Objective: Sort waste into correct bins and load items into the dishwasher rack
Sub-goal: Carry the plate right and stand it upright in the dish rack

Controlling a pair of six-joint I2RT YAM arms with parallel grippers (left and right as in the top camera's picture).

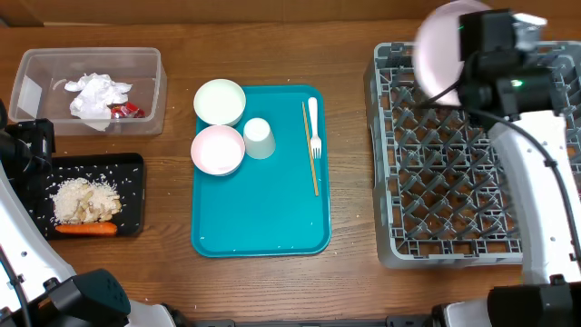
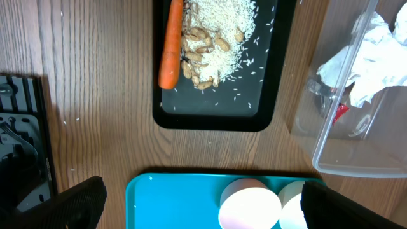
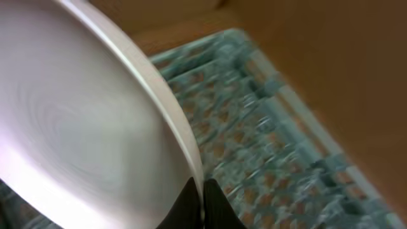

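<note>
My right gripper [image 3: 202,192] is shut on the rim of the large white plate [image 1: 438,54], which stands on edge above the back left corner of the grey dishwasher rack [image 1: 454,191]. On the teal tray [image 1: 263,218] lie a white bowl, a pink bowl, a small cup [image 1: 259,138] and a white fork [image 1: 314,127]. The clear tub [image 1: 27,68] holds crumpled napkins [image 1: 98,94] and a red wrapper [image 1: 127,111]. In the black tray [image 1: 132,195] are food scraps [image 1: 86,200] and a carrot [image 1: 86,230]. My left gripper [image 2: 203,207] hangs wide open and empty over the black tray.
A thin wooden stick [image 1: 310,150] lies beside the fork. Bare wooden table [image 1: 349,163] separates the teal tray from the rack. Both bins sit at the table's left side, the tub behind the black tray.
</note>
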